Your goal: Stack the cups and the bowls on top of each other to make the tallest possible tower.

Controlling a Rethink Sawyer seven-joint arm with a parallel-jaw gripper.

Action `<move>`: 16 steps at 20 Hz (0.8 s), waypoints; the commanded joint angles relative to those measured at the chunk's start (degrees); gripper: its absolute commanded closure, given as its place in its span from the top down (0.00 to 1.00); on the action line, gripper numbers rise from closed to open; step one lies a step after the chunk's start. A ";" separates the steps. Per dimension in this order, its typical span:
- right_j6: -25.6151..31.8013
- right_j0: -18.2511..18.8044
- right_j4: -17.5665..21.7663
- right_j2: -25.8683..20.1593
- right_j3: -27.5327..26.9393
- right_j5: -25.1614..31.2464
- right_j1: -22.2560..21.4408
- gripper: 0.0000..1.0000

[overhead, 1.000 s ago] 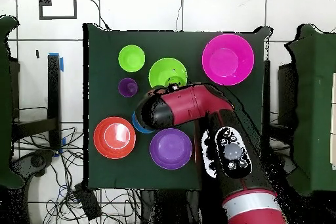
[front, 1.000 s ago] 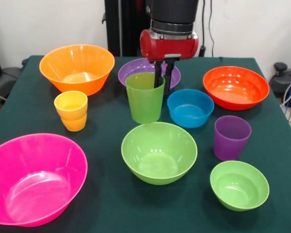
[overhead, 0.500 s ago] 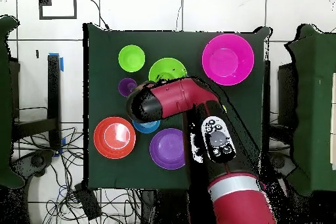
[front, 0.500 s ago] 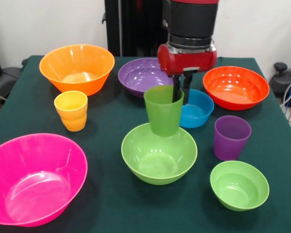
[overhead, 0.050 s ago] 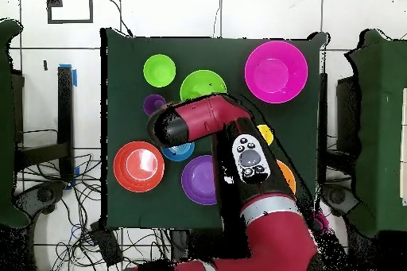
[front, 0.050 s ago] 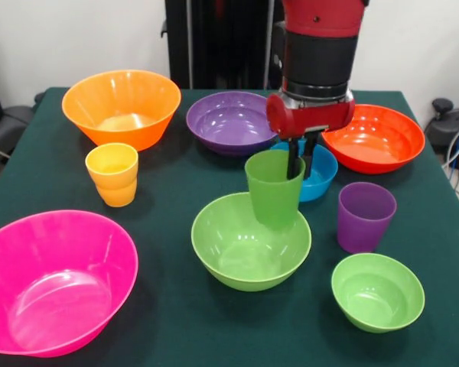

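My gripper (front, 0.050 s ago: 299, 170) is shut on the far right rim of the green cup (front, 0.050 s ago: 274, 189), with one finger inside and one outside. The cup hangs upright over the far right part of the lime-green bowl (front, 0.050 s ago: 233, 252), its base just above the bowl's rim. Directly behind the cup, the blue bowl (front, 0.050 s ago: 322, 170) is partly hidden. The purple cup (front, 0.050 s ago: 365, 216) stands to the right, and the small green bowl (front, 0.050 s ago: 377, 292) lies in front of it. In the overhead view the arm (overhead, 0.050 s ago: 199, 121) covers the gripper and the green cup, beside the lime-green bowl (overhead, 0.050 s ago: 199, 85).
A yellow cup (front, 0.050 s ago: 112, 174) stands at the left. The orange bowl (front, 0.050 s ago: 121, 107), purple bowl (front, 0.050 s ago: 228, 121) and red-orange bowl (front, 0.050 s ago: 375, 138) line the far side. The big pink bowl (front, 0.050 s ago: 53, 279) sits at the near left corner.
The gripper has carried the green cup to the right and toward the near side, from in front of the purple bowl to over the lime-green bowl's far right rim, and a little lower.
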State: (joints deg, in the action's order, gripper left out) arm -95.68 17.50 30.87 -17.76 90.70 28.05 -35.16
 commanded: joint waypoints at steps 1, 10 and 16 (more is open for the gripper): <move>-1.34 0.38 2.72 1.69 -6.87 1.11 5.90 0.00; -1.84 0.40 2.10 2.14 -7.70 0.02 8.18 0.00; -2.69 -0.32 2.68 3.39 -8.54 -1.46 9.58 0.00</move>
State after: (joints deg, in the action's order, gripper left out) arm -95.68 17.66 30.87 -15.45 85.66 27.98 -28.59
